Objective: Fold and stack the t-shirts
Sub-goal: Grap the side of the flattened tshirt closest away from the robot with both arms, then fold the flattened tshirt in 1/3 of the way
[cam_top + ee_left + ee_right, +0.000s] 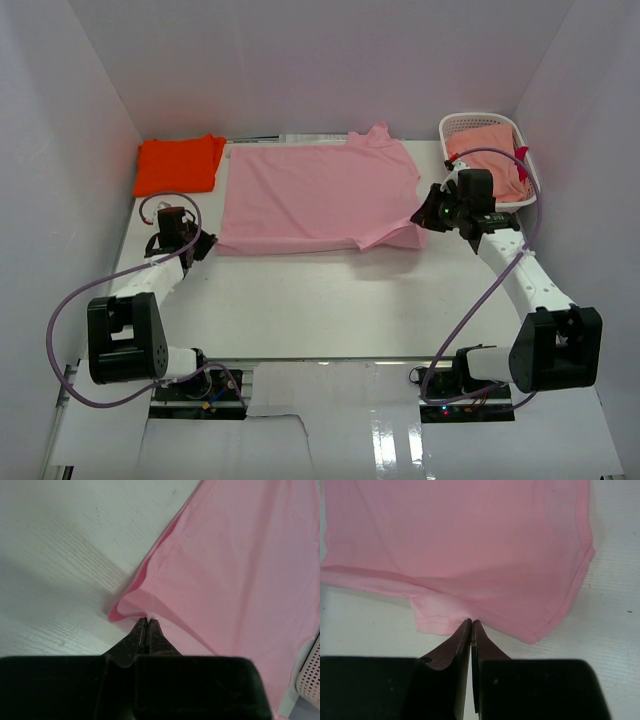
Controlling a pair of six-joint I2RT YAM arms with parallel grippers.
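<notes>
A light pink t-shirt [310,195] lies spread flat across the middle of the table, collar toward the back right. My left gripper [208,243] is shut on its near-left corner, and the wrist view shows the cloth [235,555] lifted into a small fold at the closed tips [148,621]. My right gripper [422,217] is shut on the shirt's near-right edge by the sleeve, its tips [471,621] pinching the pink cloth [460,535]. A bright orange t-shirt [178,165] lies folded at the back left corner.
A white lattice basket [480,120] stands at the back right, holding a salmon-coloured cloth [490,150]; its wall [310,680] shows at the edge of the left wrist view. White walls close in the table on three sides. Purple cables loop beside both arms.
</notes>
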